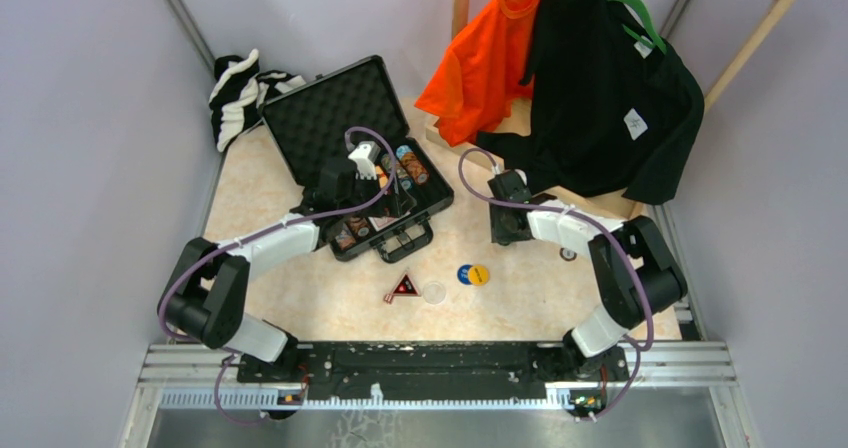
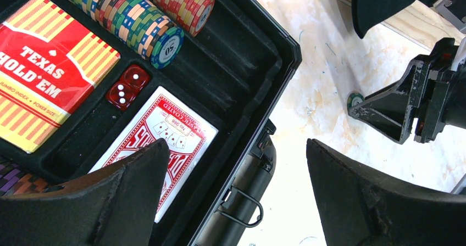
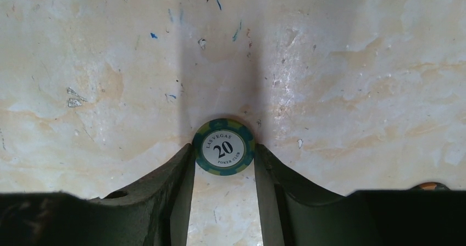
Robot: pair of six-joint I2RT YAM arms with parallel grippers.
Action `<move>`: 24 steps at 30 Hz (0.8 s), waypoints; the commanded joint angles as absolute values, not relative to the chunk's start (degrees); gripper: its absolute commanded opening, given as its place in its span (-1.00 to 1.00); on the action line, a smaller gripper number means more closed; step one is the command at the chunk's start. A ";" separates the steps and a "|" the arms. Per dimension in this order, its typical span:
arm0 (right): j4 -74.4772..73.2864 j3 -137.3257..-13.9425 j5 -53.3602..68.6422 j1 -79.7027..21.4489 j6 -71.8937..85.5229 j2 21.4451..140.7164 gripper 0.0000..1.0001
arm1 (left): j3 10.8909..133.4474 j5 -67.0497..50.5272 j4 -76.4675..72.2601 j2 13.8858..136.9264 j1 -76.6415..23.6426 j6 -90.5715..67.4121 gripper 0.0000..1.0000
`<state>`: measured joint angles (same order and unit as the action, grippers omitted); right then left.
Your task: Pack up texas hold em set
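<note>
One case point(image 1: 322, 118), two decks point(image 2: 46, 73), two dice point(image 2: 126, 87), two chip rows point(image 2: 126, 15) in clear view, two loose chips point(image 3: 223, 146), three discs point(image 1: 472, 274), one triangle point(image 1: 403, 287), two shirts point(image 1: 600, 98), one striped cloth point(image 1: 240, 93), two arms point(image 1: 270, 243).

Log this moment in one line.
left tool: open, above open case | right tool: gripping green 20 chip, flat on table

Black-and-white arms point(image 1: 270, 248), purple cables point(image 1: 461, 175), matte black tool fingers point(image 3: 176, 194)

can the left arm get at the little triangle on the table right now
Probably yes: the triangle lies flat on the table in front of the case, nothing over it, and the left claw is open and empty above the case.
</note>
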<state>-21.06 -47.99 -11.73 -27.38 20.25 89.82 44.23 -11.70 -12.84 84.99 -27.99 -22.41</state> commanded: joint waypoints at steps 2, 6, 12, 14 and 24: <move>-24.26 -46.95 -11.73 -28.14 20.83 87.62 -0.23 | 46.26 -12.87 -12.70 85.86 -28.04 -22.46 0.98; -25.55 -47.82 -12.23 -28.54 20.75 85.73 -0.23 | 46.72 -13.49 -12.34 86.25 -28.08 -22.65 0.98; -26.55 -48.71 -12.85 -29.27 21.09 83.63 -0.23 | 47.51 -14.53 -11.57 86.81 -28.04 -22.90 0.98; -27.17 -49.16 -12.90 -29.80 21.09 82.99 -0.23 | 48.04 -15.68 -11.24 87.20 -28.04 -23.31 0.98; -28.90 -50.80 -14.09 -31.73 21.43 80.84 -0.23 | 54.30 -30.81 -9.39 94.52 -28.19 -29.93 0.89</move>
<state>-28.47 -47.79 -12.34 -30.89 20.78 83.35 51.70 -22.70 -10.15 92.53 -27.99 -26.74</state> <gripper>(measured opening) 0.384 0.953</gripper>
